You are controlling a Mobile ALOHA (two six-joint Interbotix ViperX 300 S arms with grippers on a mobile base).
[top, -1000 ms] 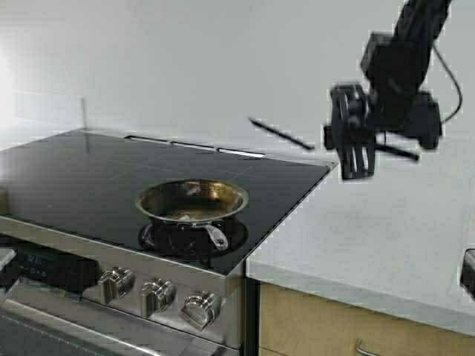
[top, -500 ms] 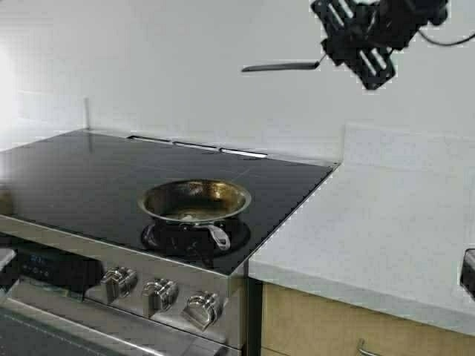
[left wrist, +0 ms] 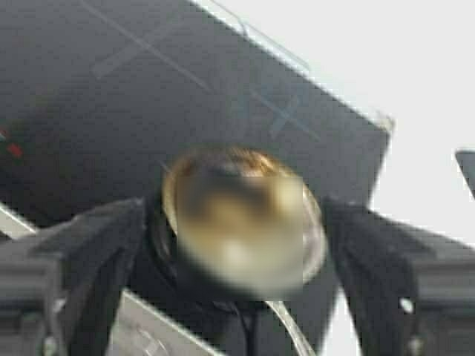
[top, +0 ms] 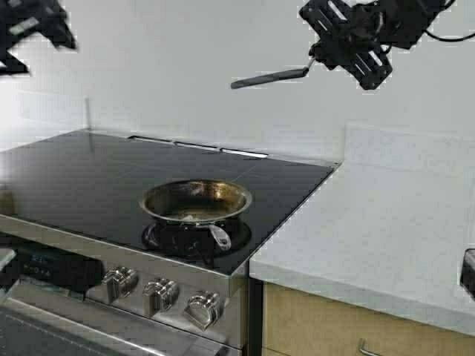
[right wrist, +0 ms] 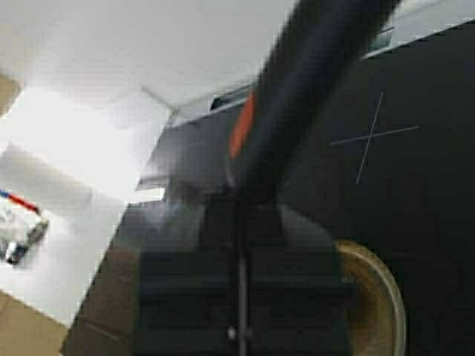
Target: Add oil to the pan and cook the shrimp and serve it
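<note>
High above the stove I hold my right gripper clamped on a dark spatula, my left gripper raised with fingers apart, the pan well below both, a pale shrimp inside it.

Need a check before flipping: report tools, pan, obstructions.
Right tool high above stove, shut on spatula. Left tool raised far left, open, empty. Pan on black cooktop, pale contents inside. Nothing over the pan.
</note>
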